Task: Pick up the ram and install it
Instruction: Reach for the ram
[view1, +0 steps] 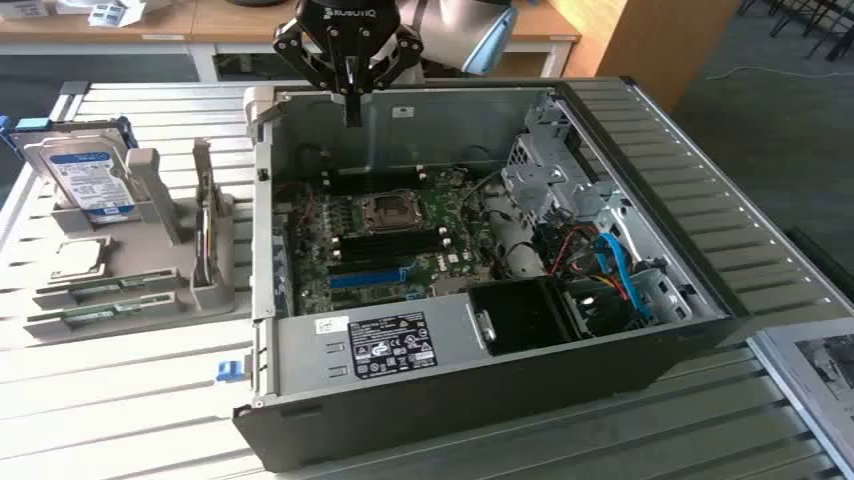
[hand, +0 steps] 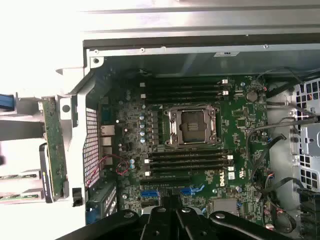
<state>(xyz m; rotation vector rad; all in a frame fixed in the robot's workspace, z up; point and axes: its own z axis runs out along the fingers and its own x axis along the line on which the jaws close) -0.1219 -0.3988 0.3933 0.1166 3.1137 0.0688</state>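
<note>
Two green ram sticks (view1: 110, 287) (hand: 15, 176) lie flat in the grey holder (view1: 80, 335) at the exterior view's left. A further narrow green board (view1: 203, 245) (hand: 54, 145) stands on edge in the same holder, beside the case wall. My black gripper (view1: 351, 108) (hand: 171, 212) hangs above the far rim of the open computer case (view1: 441, 370). Its fingers are shut together with nothing between them, well apart from the ram. Below it lies the motherboard with long black memory slots (hand: 187, 160) on either side of the bare CPU socket (hand: 192, 127).
A silver hard drive (view1: 87, 180) with a blue-white label and a square CPU chip (view1: 80, 258) also sit in the holder. Inside the case are a drive cage (view1: 547, 175), cables (view1: 607, 260) and a power supply (view1: 387, 345). The slatted table (view1: 120, 420) carries everything.
</note>
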